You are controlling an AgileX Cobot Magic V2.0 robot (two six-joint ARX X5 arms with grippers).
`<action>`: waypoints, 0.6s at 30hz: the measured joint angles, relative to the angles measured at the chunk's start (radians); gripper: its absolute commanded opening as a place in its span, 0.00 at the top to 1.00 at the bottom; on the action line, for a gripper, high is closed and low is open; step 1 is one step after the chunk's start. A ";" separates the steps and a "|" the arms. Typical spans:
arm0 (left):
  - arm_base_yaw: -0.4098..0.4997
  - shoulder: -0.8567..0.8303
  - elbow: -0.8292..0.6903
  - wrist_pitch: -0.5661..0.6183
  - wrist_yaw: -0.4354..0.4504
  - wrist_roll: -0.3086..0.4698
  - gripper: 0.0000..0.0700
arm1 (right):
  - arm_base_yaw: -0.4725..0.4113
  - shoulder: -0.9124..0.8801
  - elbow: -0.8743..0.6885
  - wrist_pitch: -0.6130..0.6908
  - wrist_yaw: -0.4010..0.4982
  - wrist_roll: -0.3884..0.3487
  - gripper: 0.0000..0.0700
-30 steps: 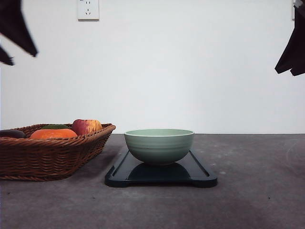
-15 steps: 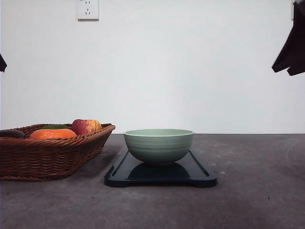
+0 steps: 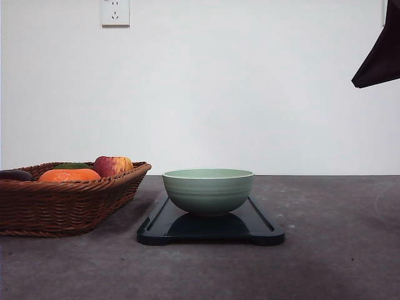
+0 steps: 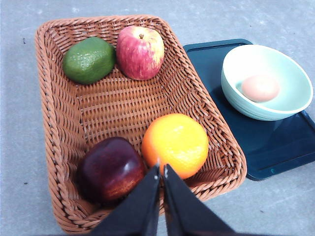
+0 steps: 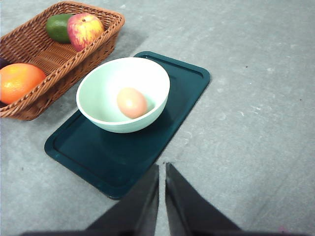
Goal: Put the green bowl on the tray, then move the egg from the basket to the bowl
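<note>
A: Where do your task things sit on the worktop?

B: You have the green bowl point(image 3: 208, 190) standing upright on the tray point(image 3: 262, 228), near the middle of the grey worktop point(image 3: 337, 250). The egg point(image 5: 131, 102) lies inside the bowl, at the bottom. The basket point(image 3: 69, 206) stands at the worktop's left edge, just beside the tray's left edge, apart from the bowl.

A: What is in the basket?

B: 4 fruits. A red-yellow apple point(image 4: 140, 52) and a green fruit point(image 4: 89, 60) lie side by side at 1 end. An orange point(image 4: 175, 144) and a dark red fruit point(image 4: 110, 169) lie at the other end, close together.

A: And your grippers?

B: Your left gripper point(image 4: 161, 172) hangs short of the basket, pointing towards the orange and the dark red fruit, its 2 jaws pressed together with nothing between them. Your right gripper point(image 5: 162, 169) hangs above the worktop beside the tray's edge, jaws closed to a thin slit, also holding nothing. In the front view, the right gripper sits high at the upper right corner.
</note>
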 measured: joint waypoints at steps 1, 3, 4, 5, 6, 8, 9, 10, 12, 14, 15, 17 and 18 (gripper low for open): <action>0.000 0.000 0.000 0.000 0.000 0.000 1.00 | 0.000 0.000 0.000 0.000 0.000 0.000 0.98; 0.000 -0.001 0.000 0.000 0.000 0.000 1.00 | 0.000 0.000 0.000 0.000 0.000 0.000 0.98; 0.000 -0.001 0.000 0.000 0.000 0.000 1.00 | 0.000 0.000 0.000 0.000 0.000 0.000 0.98; 0.000 -0.002 0.000 0.000 0.000 0.000 1.00 | 0.000 0.000 0.000 0.000 0.000 0.000 0.98; 0.000 -0.002 0.000 0.000 0.000 0.000 1.00 | 0.000 0.000 0.000 0.000 0.000 0.000 0.98; 0.004 -0.013 0.000 -0.002 0.000 0.003 1.00 | 0.000 0.000 0.000 0.000 0.000 0.000 0.98; 0.008 -0.025 0.000 -0.002 0.000 0.010 1.00 | 0.000 0.000 0.000 0.000 0.000 0.000 0.98; 0.017 -0.048 -0.007 0.011 0.000 0.020 1.00 | 0.000 0.000 0.000 0.000 0.000 0.000 0.98; 0.036 -0.101 -0.037 0.050 0.000 0.035 1.00 | 0.000 0.000 0.000 0.000 0.000 0.000 0.98; 0.063 -0.170 -0.103 0.101 0.000 0.045 1.00 | 0.000 0.000 0.000 0.000 0.000 0.000 0.98; 0.076 -0.203 -0.139 0.126 0.000 0.046 1.00 | 0.000 0.000 0.000 0.000 0.000 0.000 0.98; 0.109 -0.270 -0.219 0.183 -0.002 0.048 1.00 | 0.000 0.000 0.000 0.000 0.000 0.000 0.98; 0.126 -0.303 -0.257 0.209 -0.006 0.048 1.00 | 0.000 0.000 0.000 0.000 0.000 0.000 0.98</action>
